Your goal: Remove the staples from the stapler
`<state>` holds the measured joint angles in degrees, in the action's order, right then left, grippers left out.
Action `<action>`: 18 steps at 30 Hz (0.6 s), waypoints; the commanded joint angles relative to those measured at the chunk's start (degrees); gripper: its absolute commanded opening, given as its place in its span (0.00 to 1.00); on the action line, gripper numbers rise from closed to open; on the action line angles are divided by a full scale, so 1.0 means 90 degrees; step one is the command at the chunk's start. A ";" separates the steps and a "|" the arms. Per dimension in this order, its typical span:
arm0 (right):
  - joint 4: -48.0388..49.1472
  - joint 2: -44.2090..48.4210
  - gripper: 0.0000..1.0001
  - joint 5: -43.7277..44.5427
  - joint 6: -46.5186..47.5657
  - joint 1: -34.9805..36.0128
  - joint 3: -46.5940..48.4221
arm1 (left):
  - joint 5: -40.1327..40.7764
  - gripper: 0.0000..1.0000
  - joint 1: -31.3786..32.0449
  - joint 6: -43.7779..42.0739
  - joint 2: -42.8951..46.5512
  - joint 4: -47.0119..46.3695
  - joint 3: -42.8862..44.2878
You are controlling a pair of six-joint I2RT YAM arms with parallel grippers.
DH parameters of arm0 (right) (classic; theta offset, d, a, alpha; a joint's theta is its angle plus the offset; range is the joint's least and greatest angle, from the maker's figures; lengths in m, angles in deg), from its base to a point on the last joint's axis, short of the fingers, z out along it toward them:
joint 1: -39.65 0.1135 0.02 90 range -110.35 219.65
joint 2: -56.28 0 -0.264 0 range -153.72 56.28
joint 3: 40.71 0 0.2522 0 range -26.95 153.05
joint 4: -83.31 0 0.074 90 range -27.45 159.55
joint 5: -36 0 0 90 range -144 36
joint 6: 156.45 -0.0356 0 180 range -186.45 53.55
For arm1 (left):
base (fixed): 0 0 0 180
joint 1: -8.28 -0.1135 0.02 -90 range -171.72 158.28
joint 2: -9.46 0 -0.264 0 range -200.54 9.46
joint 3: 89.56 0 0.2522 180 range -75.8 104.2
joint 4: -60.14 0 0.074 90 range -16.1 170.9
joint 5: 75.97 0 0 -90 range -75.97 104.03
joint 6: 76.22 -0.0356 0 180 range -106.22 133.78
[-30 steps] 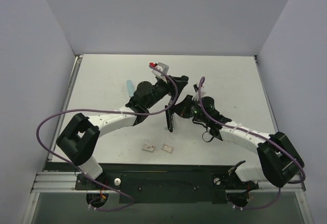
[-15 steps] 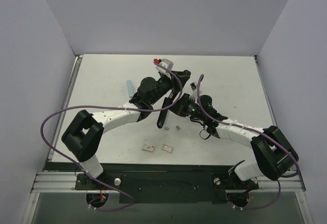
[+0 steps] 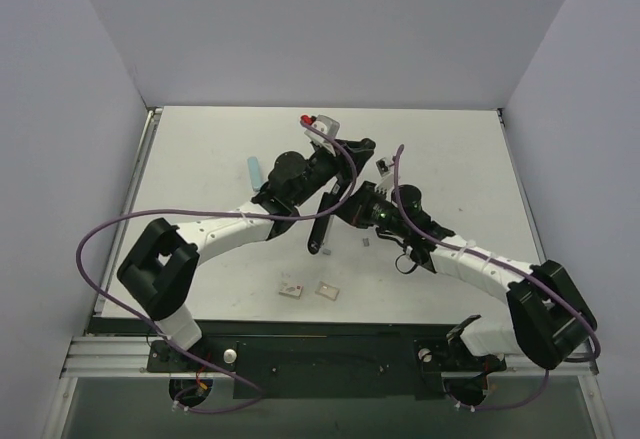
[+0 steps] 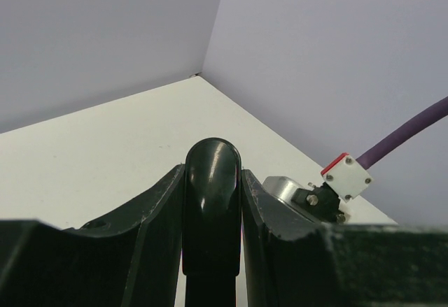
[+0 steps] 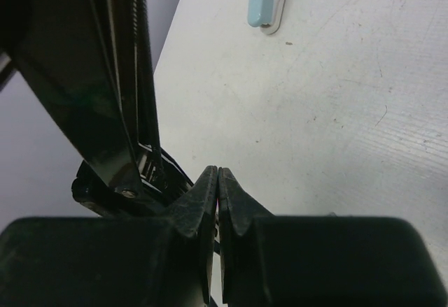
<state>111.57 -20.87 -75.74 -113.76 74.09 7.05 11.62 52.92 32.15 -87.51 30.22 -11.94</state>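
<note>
Though slim, glossy black stapler [image 3: 320,223]

The white table [image 3: 450,149] bears a pale blue bar [image 3: 254,170] and, near its front edge, two small squares [image 3: 291,287].

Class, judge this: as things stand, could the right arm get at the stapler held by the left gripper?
Probably yes. The right gripper, shut, sits just beside the stapler that the left gripper clamps, with nothing visible between them.
</note>
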 commanded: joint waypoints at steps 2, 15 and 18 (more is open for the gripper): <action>-0.0087 0.0924 0.00 -0.0075 0.0256 0.0070 0.0109 | -0.0220 0.00 0.0050 0.0322 0.0832 -0.0430 0.0034; -0.1787 0.2730 0.00 0.0549 0.0793 0.0197 -0.0096 | -0.0923 0.00 0.0079 0.1279 0.2228 -0.0449 -0.0728; -0.2168 0.3043 0.00 0.0686 0.0940 0.0246 -0.0086 | -0.1069 0.00 0.0088 0.1435 0.2502 -0.0401 -0.0845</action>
<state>96.51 2.89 -71.78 -108.19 75.55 6.39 4.62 53.47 41.07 -70.90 31.29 -19.68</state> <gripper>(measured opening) 0.001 0.423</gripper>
